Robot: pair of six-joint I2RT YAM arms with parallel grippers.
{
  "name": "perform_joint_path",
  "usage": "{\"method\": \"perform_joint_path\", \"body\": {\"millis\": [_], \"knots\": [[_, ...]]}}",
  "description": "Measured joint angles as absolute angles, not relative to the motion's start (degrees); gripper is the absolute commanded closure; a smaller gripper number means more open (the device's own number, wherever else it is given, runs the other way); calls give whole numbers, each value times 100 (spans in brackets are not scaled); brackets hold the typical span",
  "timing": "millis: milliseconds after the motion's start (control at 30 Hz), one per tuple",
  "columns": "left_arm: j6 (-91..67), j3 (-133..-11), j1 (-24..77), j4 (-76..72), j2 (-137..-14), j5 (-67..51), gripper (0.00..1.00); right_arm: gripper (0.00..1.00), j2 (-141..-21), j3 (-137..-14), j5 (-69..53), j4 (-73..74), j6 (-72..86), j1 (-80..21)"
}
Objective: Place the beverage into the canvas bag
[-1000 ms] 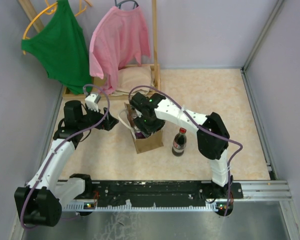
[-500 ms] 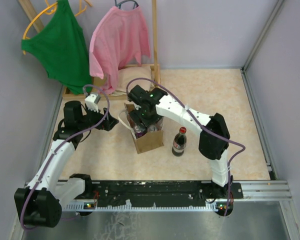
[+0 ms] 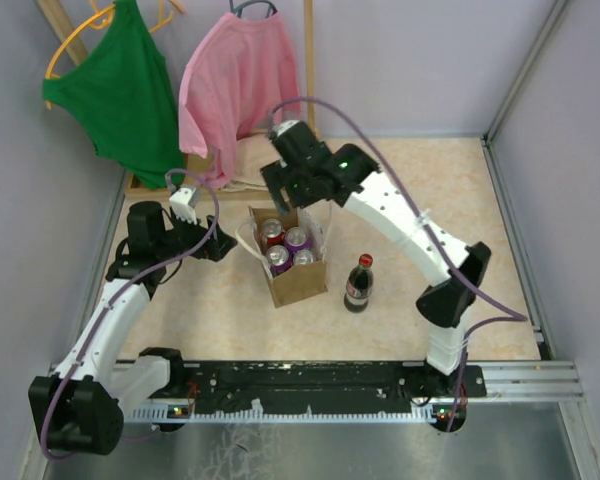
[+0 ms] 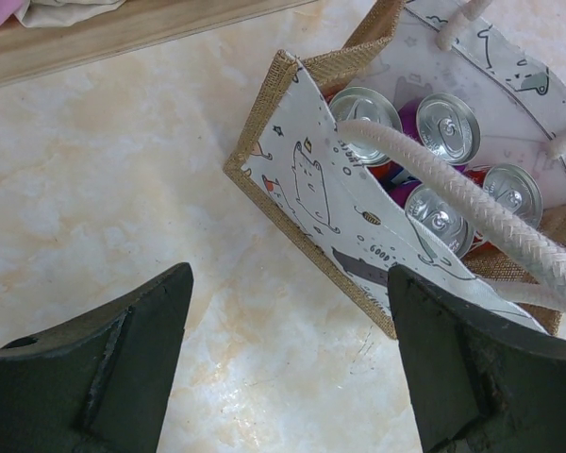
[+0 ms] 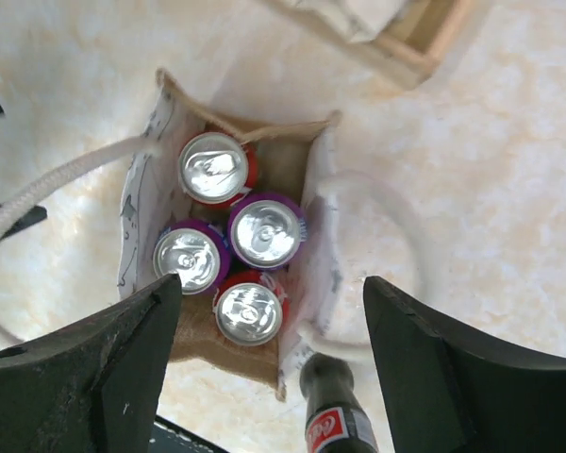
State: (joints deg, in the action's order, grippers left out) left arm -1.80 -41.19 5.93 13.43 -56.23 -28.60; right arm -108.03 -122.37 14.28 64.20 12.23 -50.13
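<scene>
The canvas bag (image 3: 298, 283) stands upright mid-table with its mouth open. Several beverage cans (image 3: 285, 245) stand inside it, their red and purple tops plain in the right wrist view (image 5: 266, 231). A dark cola bottle (image 3: 358, 283) stands on the table just right of the bag, outside it. My right gripper (image 3: 292, 192) hangs open above and behind the bag, holding nothing; from its wrist view the gripper (image 5: 269, 283) looks down into the bag (image 5: 137, 236) and onto the bottle (image 5: 338, 425). My left gripper (image 3: 218, 243) stands open and low beside the bag's left wall (image 4: 311, 189), not touching it.
A white rope handle (image 4: 453, 198) arches over the bag's left side. A wooden rack (image 3: 308, 90) at the back holds a green shirt (image 3: 125, 90) and a pink shirt (image 3: 240, 90), with a beige folded cloth (image 3: 270, 155) on its base. Grey walls close off the left and right sides.
My right gripper has lifted out of the bag's mouth and moved back, its jaws wider apart. The cans in the bag are now uncovered. The left arm has not moved.
</scene>
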Motion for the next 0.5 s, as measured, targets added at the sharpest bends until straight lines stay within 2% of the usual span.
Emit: {"method": "perform_joint_path", "body": {"millis": [167,300,500], "knots": [[-193,-4119,593,1323,-5623,-2860,10,24,-9776,-11917,1511,6283,1575,-4160],[-193,-4119,593,1323,-5623,-2860,11,24,-9203,-11723,1758,6753,1787,-3242],[-193,-4119,593,1317,-5680,-2862,11,30,-9120,-11255,1481,7666,1992,-3288]]}}
